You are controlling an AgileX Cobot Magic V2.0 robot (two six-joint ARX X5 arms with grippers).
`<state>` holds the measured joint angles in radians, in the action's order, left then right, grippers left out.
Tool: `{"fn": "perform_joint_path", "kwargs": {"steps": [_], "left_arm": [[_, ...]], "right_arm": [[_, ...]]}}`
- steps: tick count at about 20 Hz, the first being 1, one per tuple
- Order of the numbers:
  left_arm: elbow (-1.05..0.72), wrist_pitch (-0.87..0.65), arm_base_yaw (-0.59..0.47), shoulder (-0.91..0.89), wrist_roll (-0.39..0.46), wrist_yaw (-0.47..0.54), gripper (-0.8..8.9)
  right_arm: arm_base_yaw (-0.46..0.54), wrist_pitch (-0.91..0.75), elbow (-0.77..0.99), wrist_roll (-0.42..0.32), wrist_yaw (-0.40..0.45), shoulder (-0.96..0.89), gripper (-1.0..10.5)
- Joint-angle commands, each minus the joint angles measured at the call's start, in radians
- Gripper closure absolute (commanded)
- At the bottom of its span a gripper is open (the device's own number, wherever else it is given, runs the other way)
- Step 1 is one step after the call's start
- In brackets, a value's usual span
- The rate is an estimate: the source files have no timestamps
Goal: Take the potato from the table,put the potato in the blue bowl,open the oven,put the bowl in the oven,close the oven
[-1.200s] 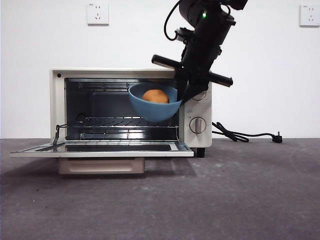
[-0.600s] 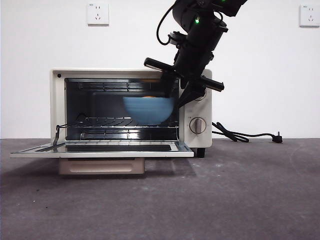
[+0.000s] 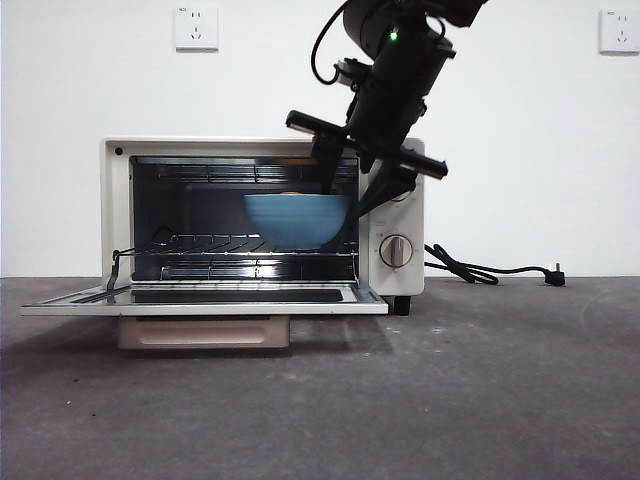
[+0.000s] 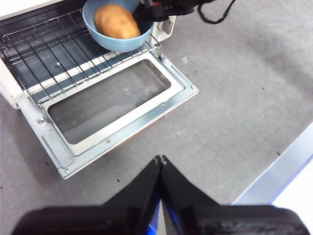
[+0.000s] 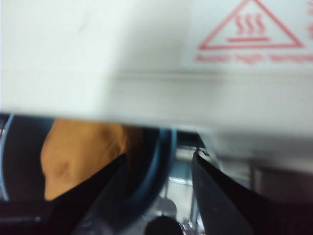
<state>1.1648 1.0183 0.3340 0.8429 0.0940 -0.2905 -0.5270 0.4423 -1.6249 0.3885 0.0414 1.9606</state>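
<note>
The cream-white oven [image 3: 115, 200] stands with its door [image 3: 200, 303] folded down flat. On its wire rack sits the blue bowl [image 3: 297, 220], level, at the right side of the cavity. The left wrist view shows the orange-brown potato [image 4: 116, 22] lying in the bowl [image 4: 122, 45]. My right gripper [image 3: 347, 200] reaches down from above at the bowl's right rim, open, one jaw inside and one outside the rim. In the right wrist view the rim [image 5: 161, 161] shows between the spread jaws, and the potato to the left of them. My left gripper [image 4: 160, 159] hovers shut over the table in front of the oven.
The open door [image 4: 176, 95] juts out over the table toward the front. Two knobs [image 3: 396, 250] sit on the oven's right panel, and a black cord [image 3: 480, 270] trails off right. The table's edge [image 4: 274, 176] runs near the left arm.
The bowl, lifted and tilted at the oven's mouth a second ago, now rests level on the rack. The right gripper's jaws have spread off its rim.
</note>
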Motion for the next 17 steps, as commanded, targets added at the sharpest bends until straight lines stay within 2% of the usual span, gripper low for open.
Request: {"fn": "perform_joint_path", "kwargs": {"steps": [1,6,11,14,17], "left_arm": [[0.002,-0.010,0.000,0.001,0.012,0.001,8.22],[0.002,-0.022,0.000,0.012,0.012,0.001,8.21],[0.001,-0.029,0.000,0.013,0.012,0.002,8.21],[0.000,-0.054,-0.003,0.014,0.012,0.002,8.22],[-0.010,-0.093,-0.025,0.014,0.001,0.001,8.22]], "right_arm": [[0.009,0.039,0.008,-0.007,0.009,-0.040,7.2],[0.008,0.106,0.008,-0.048,0.004,-0.113,7.2],[0.008,0.215,0.008,-0.080,-0.095,-0.198,7.2],[0.000,0.323,0.008,-0.147,-0.148,-0.265,7.3],[-0.017,0.432,0.008,-0.214,-0.148,-0.338,7.3]]}}
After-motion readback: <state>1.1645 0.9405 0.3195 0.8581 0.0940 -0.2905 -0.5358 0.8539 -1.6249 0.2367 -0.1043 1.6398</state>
